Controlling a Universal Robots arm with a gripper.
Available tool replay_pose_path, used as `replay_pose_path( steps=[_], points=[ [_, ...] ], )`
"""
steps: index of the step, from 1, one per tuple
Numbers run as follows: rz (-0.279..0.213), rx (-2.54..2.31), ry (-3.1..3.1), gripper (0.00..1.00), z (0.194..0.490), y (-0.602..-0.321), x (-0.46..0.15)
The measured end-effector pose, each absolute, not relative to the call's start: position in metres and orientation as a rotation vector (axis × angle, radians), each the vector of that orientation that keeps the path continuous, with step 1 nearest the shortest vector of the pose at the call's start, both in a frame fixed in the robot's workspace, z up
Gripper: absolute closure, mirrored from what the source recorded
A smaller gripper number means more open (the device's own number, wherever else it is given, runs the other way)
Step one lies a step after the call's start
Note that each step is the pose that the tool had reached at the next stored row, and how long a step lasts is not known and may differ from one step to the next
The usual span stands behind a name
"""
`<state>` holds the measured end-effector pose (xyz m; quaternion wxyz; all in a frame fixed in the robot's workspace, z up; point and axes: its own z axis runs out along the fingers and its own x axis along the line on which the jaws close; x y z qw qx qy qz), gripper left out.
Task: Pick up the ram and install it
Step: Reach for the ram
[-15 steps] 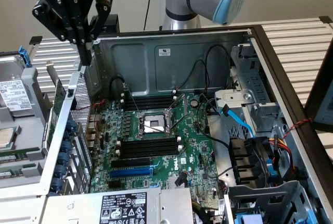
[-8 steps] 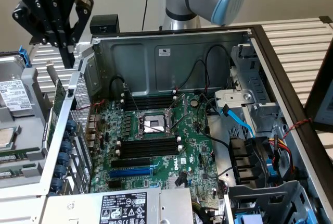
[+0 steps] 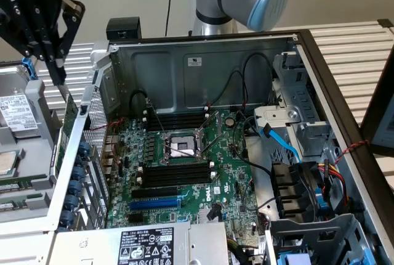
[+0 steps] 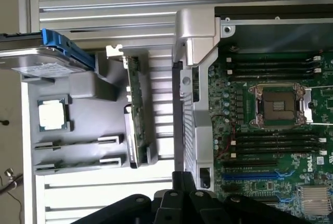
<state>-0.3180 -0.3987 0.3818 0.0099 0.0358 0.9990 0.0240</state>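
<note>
Item: long thin green circuit-board ram (image 4: 134, 114), standing on edge in the grey plastic parts tray (image 4: 83, 86) and not yet lifted. Black robot gripper (image 3: 56, 71) above the tray, jaws together, apparently empty. Black memory slots (image 3: 178, 175) beside the tray, unfilled. Pick-up and installation both outstanding.

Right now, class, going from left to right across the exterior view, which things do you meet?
Claw → CPU socket → blue cable → red-yellow wires
</note>
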Motion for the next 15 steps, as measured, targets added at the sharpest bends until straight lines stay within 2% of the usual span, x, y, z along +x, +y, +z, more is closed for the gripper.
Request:
replay_pose_path(
  steps=[15],
  points=[
    [0.075, 0.112, 3.123, 0.90, 0.377, -0.399, -0.386]
  ],
)
